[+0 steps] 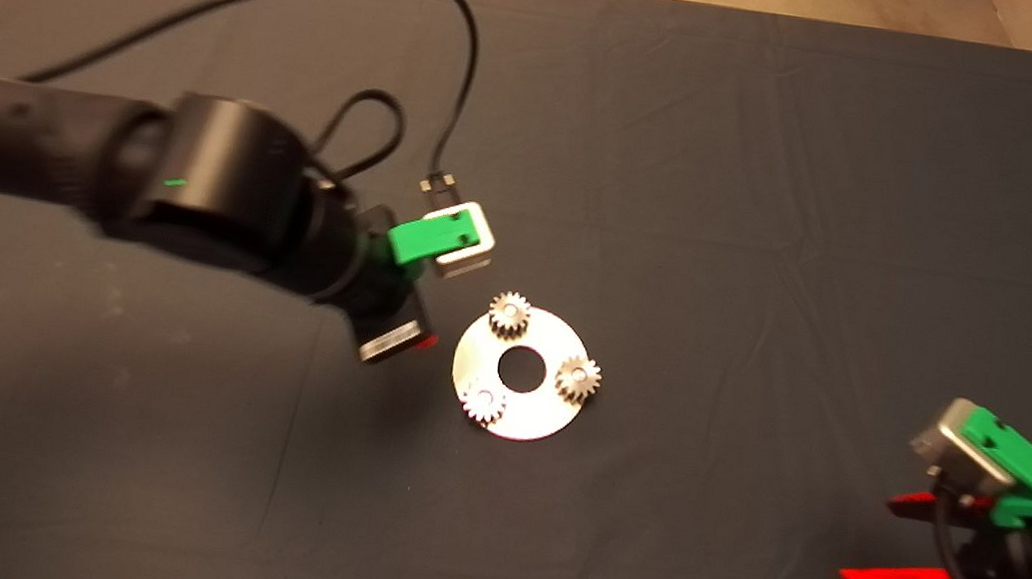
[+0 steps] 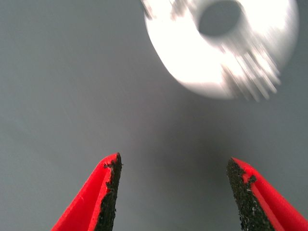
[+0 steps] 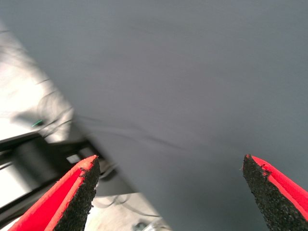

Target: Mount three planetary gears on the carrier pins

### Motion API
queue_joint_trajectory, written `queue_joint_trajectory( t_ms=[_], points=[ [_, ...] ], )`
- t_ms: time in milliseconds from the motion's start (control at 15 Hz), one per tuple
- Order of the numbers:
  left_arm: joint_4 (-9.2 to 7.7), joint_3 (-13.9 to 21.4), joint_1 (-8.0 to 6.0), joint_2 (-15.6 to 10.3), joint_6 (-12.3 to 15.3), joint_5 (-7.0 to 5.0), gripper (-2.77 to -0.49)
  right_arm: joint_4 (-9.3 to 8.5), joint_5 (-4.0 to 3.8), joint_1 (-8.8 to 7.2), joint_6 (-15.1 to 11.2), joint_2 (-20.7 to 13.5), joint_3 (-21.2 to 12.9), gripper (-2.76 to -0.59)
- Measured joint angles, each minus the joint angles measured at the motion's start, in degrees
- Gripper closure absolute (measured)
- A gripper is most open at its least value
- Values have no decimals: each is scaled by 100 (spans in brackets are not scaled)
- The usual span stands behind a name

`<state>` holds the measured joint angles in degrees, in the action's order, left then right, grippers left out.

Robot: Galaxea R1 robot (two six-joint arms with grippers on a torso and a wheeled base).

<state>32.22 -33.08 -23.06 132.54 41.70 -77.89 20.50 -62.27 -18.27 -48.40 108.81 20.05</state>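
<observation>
The left claw (image 1: pixel 413 341) is hanging released and empty at centre-left of the head view, just beside the carrier disc (image 1: pixel 539 414) lying on the table's dark mat (image 1: pixel 789 217). All three planetary gears (image 1: pixel 508 314) are sitting over the carrier pins (image 1: pixel 578 376) around the disc's centre hole (image 1: pixel 522 369). Small, hard, toothed steel, they are probably slippery and best pinched across the teeth. Nothing is crowding the disc. The right claw (image 1: pixel 913 552) is moving, spread wide, at lower right.

disc (image 2: pixel 192 53) blurred, cut off at edge
</observation>
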Motion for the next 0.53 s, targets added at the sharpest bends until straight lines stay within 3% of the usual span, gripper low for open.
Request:
queue_joint_trajectory(
  t_ms=[67,200,267,333,533],
  points=[
    [-145,421,-40,-188,453,-182,-146,-93,9,-33,-170,409,-2,-220],
    [-506,955,-196,-399,1367,-456,-146,-157,-5,-79,-290,698,-2,-220],
    [-705,1146,-257,-496,1701,-589,-146,-223,-132,-74,-421,856,-2,-220],
    [-916,1311,-304,-610,2007,-704,-146,-234,-204,-36,-445,870,-2,-220],
    [-1122,1493,-280,-765,2500,-913,-146,-262,-519,113,-688,886,-5,-220]
  ],
)
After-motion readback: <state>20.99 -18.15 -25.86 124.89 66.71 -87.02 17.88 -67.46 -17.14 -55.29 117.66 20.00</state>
